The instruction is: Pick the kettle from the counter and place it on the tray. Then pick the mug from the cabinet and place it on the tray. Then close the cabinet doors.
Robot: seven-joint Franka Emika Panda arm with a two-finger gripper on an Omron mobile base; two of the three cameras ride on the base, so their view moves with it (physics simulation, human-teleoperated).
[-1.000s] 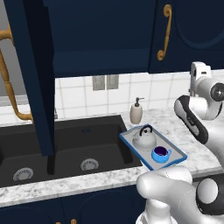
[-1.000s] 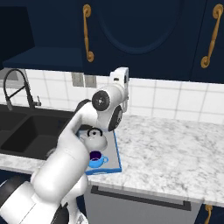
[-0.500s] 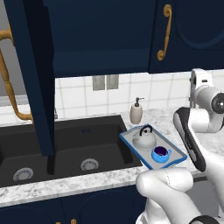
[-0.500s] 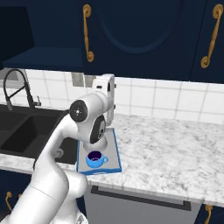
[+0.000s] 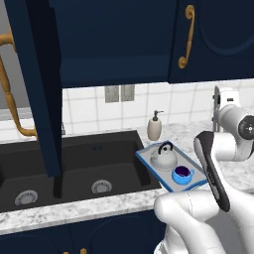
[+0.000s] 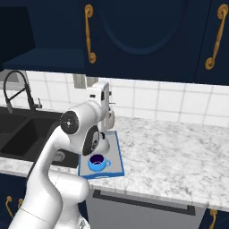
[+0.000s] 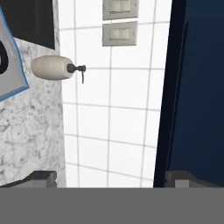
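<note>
The silver-grey kettle [image 5: 162, 156] and the blue mug [image 5: 182, 174] both stand on the blue-rimmed tray [image 5: 147, 164] on the speckled counter [image 5: 99, 206], right of the sink. From the right side, the mug [image 6: 97, 162] shows on the tray [image 6: 119, 154] while my arm hides most of the kettle. My gripper [image 7: 116, 178] is open and holds nothing; it is raised short of the tray's far end and faces the tiled wall. The left cabinet door [image 5: 37, 84] stands open. The cabinet [image 5: 111, 37] shelf inside looks bare.
A beige soap bottle [image 5: 155, 128] stands behind the tray by the wall. The black double sink [image 5: 74, 166] fills the counter's left, with its faucet [image 6: 18, 89]. Wall outlets [image 7: 120, 33] sit on the tiles. The right cabinet door [image 5: 218, 34] is shut.
The arm's elbow has swung round in front of the tray and the hand has shifted a little lower and left. Kettle, mug and tray have not moved.
</note>
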